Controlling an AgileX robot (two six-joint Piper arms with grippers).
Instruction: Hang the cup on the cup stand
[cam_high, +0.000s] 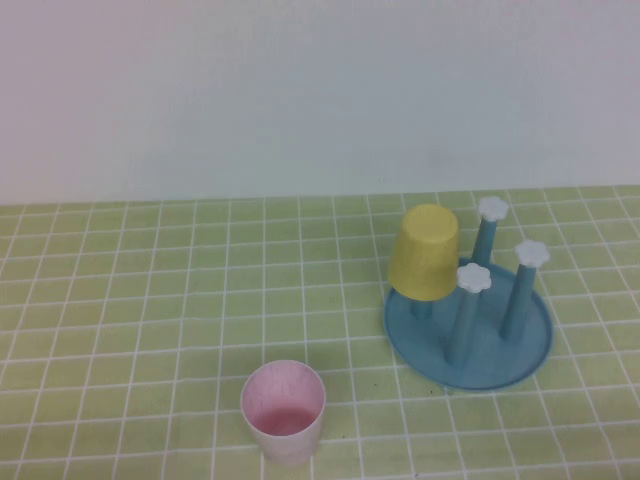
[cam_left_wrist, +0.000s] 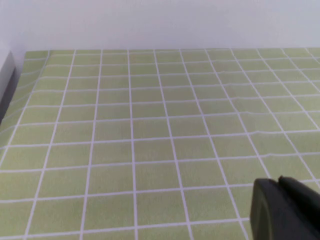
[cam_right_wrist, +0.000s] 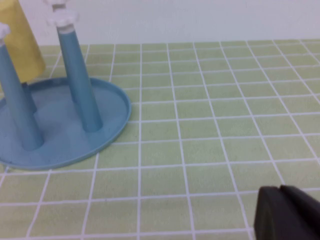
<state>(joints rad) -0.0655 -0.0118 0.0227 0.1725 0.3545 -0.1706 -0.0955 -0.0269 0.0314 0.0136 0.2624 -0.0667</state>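
The pale pink cup (cam_high: 284, 411) stands upright, mouth up, on the green tiled table near the front, left of the cup stand (cam_high: 500, 350). The stand is a round blue dish with blue pegs topped by white flower knobs; it also shows in the right wrist view (cam_right_wrist: 107, 125). Neither arm shows in the high view. My left gripper (cam_left_wrist: 278, 186) is shut and empty over bare tiles. My right gripper (cam_right_wrist: 280, 192) is shut and empty, on the table side of the stand, apart from it.
A yellow cup (cam_high: 425, 252) hangs upside down on the stand's left rear peg; it also shows in the right wrist view (cam_right_wrist: 22, 40). A white wall runs behind the table. Green tiles lie bare left of the pink cup.
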